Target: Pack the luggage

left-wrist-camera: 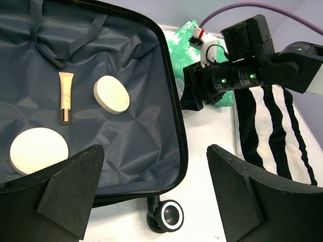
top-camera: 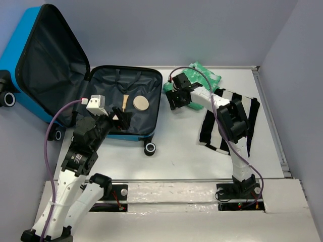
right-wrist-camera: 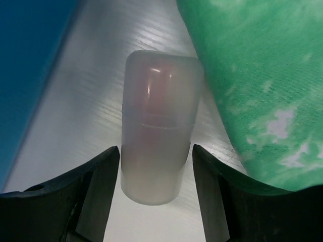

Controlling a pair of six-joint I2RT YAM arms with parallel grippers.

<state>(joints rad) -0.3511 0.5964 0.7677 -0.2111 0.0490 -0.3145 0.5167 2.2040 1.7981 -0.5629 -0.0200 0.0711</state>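
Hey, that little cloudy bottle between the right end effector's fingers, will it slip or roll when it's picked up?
The small translucent bottle shows glossy highlights, so it may be slippery in the right end effector. Its rounded body seems to lie on the table, so a sideways nudge would probably roll it. It looks rigid and is likely light.

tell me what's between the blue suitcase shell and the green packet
A small translucent bottle lying on the table, with the right gripper part open around it; the right wrist view shows it.

Overhead, wrist close-ups; shared luggage [top-camera: 111,91]
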